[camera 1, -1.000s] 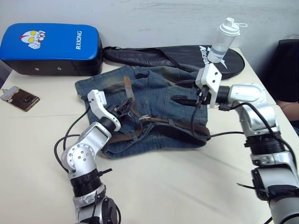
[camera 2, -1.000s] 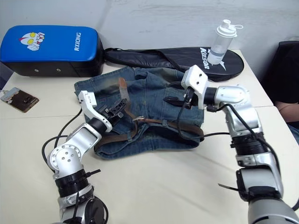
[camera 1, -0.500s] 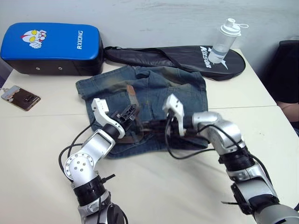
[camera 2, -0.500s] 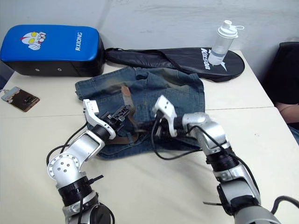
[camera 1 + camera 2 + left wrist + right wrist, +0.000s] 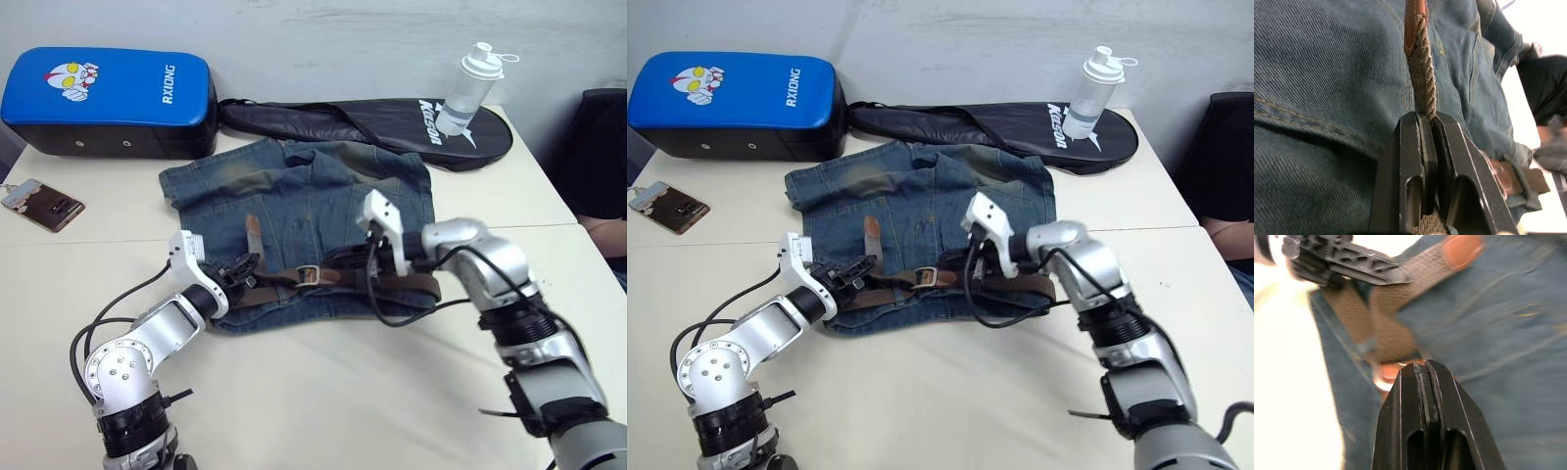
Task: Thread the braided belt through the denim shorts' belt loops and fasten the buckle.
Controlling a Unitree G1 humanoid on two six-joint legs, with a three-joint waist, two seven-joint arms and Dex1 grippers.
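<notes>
Left end effector pinches the braided belt; right end effector, fingers pressed together, risks snagging the buckle.

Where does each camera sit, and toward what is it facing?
Head eyes: on the head, looking down at the denim shorts on the table; both arms show.
Left wrist: along the left hand, shut on the braided belt.
Right wrist: along the shut right hand toward belt and denim; the left hand shows beyond it.
Shared: belt and shorts appear in all views.
</notes>
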